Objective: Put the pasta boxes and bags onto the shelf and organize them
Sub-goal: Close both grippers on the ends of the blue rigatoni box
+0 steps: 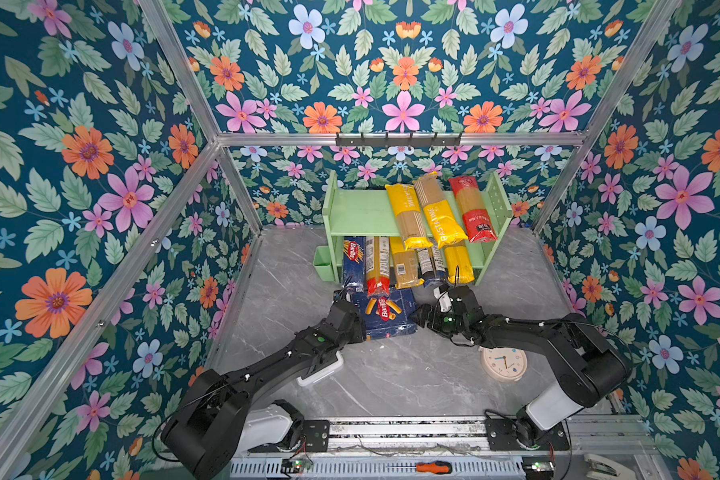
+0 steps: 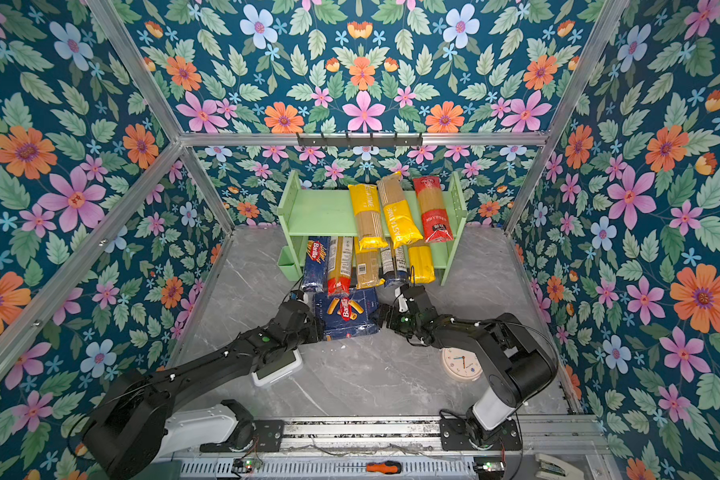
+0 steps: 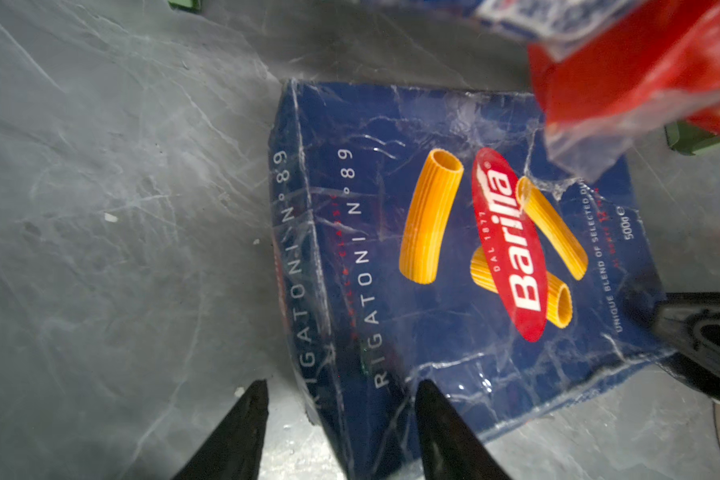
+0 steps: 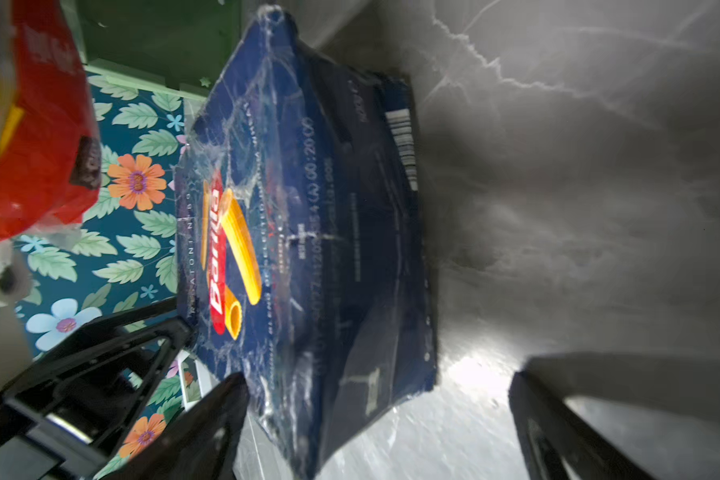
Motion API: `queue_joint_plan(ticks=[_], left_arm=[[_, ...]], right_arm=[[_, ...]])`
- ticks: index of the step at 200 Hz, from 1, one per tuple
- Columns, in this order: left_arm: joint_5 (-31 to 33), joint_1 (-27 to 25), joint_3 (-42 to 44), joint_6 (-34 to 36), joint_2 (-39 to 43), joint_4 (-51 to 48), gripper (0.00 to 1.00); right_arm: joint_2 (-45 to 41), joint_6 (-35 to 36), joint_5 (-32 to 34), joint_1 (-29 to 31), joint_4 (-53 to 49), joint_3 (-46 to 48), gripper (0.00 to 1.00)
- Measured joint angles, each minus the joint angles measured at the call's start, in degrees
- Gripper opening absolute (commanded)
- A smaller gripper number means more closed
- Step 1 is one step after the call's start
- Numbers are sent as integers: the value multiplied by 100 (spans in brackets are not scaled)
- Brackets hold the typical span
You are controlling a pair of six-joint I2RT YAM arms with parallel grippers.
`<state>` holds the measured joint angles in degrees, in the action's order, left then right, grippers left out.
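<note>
Both top views show the wide blue pasta box (image 1: 387, 316) lying flat on the table (image 1: 391, 382), just in front of the green shelf (image 1: 358, 208), with an arm at each side of it. In the left wrist view the left tool (image 3: 341, 384) stands apart. One finger (image 3: 242, 428) is over the table beside the box and the other is over its printed top face, so the box's long edge lies between them. A gap shows between the outer finger and the box.

In the right wrist view the right tool (image 4: 377, 376) is spread wide around the opposite end of the box. Whether a finger touches it cannot be told.

On the shelf's top tier, toward the right, lie a yellow bag (image 1: 406, 216), another yellow bag (image 1: 439, 212) and a red bag (image 1: 472, 208). On the lower tier the narrow blue spaghetti box (image 1: 353, 262) sits at the left. Next to it is a red-ended bag (image 1: 377, 266), with more bags beside that.
</note>
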<state>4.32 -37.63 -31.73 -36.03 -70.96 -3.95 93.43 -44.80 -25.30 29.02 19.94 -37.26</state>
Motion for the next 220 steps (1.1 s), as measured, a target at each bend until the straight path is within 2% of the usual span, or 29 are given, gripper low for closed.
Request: queue_joint_plan(ticks=[109, 176, 220], left_arm=[[-426, 26, -44, 0, -516, 566, 51], [-697, 35, 140, 0, -461, 861, 50], [-841, 11, 245, 0, -216, 708, 51]], right_arm=[[671, -111, -522, 17, 968, -184, 98], [662, -125, -7, 415, 1040, -210, 98], [555, -175, 262, 627, 1200, -42, 98]])
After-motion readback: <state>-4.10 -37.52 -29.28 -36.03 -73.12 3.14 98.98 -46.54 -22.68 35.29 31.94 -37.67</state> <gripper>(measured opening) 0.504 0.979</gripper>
